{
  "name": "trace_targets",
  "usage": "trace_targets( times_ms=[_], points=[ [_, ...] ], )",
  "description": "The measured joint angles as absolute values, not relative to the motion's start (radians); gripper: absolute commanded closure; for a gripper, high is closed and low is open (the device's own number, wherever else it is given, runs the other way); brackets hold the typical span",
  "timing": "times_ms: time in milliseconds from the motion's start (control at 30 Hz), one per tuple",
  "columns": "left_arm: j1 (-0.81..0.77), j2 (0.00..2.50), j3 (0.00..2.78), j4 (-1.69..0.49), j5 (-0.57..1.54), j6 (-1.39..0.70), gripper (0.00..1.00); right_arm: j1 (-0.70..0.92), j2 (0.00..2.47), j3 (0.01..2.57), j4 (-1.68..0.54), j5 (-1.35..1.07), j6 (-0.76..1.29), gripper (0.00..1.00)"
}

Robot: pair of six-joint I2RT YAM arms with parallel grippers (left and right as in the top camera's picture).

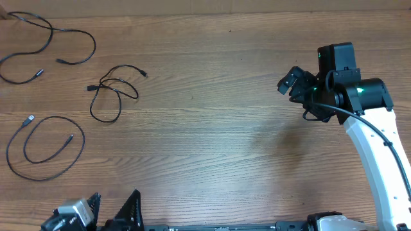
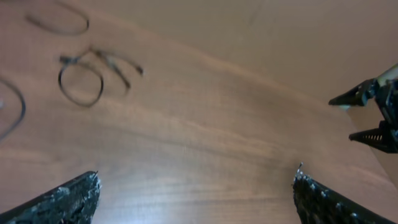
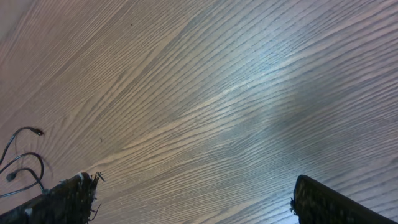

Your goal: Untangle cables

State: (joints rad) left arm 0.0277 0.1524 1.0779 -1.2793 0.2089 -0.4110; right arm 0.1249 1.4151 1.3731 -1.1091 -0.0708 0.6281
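Nearest, the left gripper (image 1: 112, 208) hangs with fingers wide apart, empty. On the table's (image 1: 212, 147) left lies the coiled cable (image 1: 83, 144), the looped cable (image 1: 106, 121) beyond it. Farther right, the right gripper (image 1: 289, 88) stands with fingers apart, empty. Farthest left lies the long cable (image 1: 94, 46).

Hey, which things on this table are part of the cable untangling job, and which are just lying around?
Job: far cable, middle cable, near cable, lying apart on the left.
Not the job: wooden table, right arm. Nothing else lies about.
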Motion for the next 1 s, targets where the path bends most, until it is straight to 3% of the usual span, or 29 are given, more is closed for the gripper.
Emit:
trace_targets(
  times_ms=[533, 800, 1000],
  points=[
    [0.013, 0.017, 0.633, -0.809, 0.214, -0.279, 0.01, 0.125, 1.415, 1.373, -1.109, -0.070, 0.628, 0.00],
    [-0.001, 0.016, 0.352, -0.443, 0.217, -0.228, 0.01, 0.125, 1.415, 1.373, -1.109, -0.070, 0.628, 0.00],
    [-0.001, 0.016, 0.205, -0.341, 0.217, -0.200, 0.00, 0.125, 1.415, 1.373, -1.109, -0.070, 0.627, 0.00]
  ],
)
